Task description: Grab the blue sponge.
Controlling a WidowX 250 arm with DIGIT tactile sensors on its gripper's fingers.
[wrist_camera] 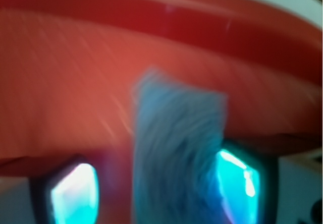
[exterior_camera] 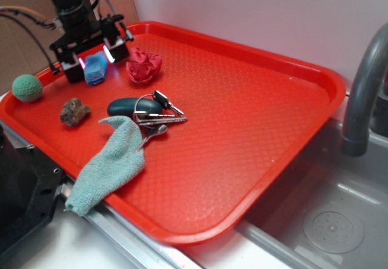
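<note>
The blue sponge [exterior_camera: 95, 69] lies at the far left corner of the red tray [exterior_camera: 242, 111], a small light-blue foam block. My gripper [exterior_camera: 95, 58] is lowered over it, its two fingers straddling the block. In the blurred wrist view the sponge [wrist_camera: 179, 133] fills most of the space between the glowing pads. The right pad [wrist_camera: 237, 178] touches it, while a strip of tray shows between the sponge and the left pad [wrist_camera: 75, 193]. The gripper [wrist_camera: 156, 188] is open around the sponge.
A crumpled red paper wad [exterior_camera: 143, 65] sits just right of the sponge. A green ball [exterior_camera: 27, 88], a brown rock [exterior_camera: 74, 111], a key bunch with dark fob [exterior_camera: 145, 109] and a teal knitted cloth [exterior_camera: 109, 163] lie nearer. A faucet [exterior_camera: 364, 87] and sink [exterior_camera: 327, 220] are at right.
</note>
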